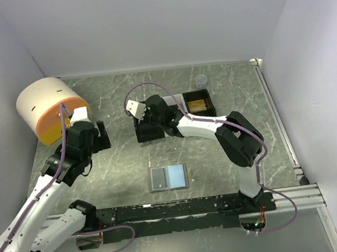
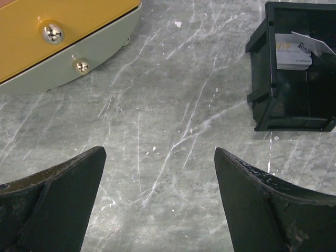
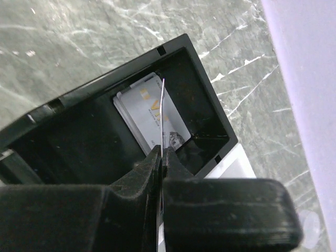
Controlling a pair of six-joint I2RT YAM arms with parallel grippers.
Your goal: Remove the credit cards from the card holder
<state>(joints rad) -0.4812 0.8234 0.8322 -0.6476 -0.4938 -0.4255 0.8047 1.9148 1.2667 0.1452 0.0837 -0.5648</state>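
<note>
Credit card (image 3: 164,105) — thin, stiff, light, probably slick; take by one edge, as right gripper (image 3: 161,152) pinches it above tray (image 3: 173,44). Left gripper (image 2: 160,152) gapes wide, empty. Card holder (image 1: 168,177) — open flat near bench's near edge.

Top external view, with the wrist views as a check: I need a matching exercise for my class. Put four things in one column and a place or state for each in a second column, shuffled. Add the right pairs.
Things
1. card holder
2. left gripper
3. right gripper
4. round container

Places and states
A. shut on a card, over the black tray
B. lying open, near the arm bases
C. cream and orange, at the far left
D. open, above bare table

Pairs: 1-B, 2-D, 3-A, 4-C
</note>
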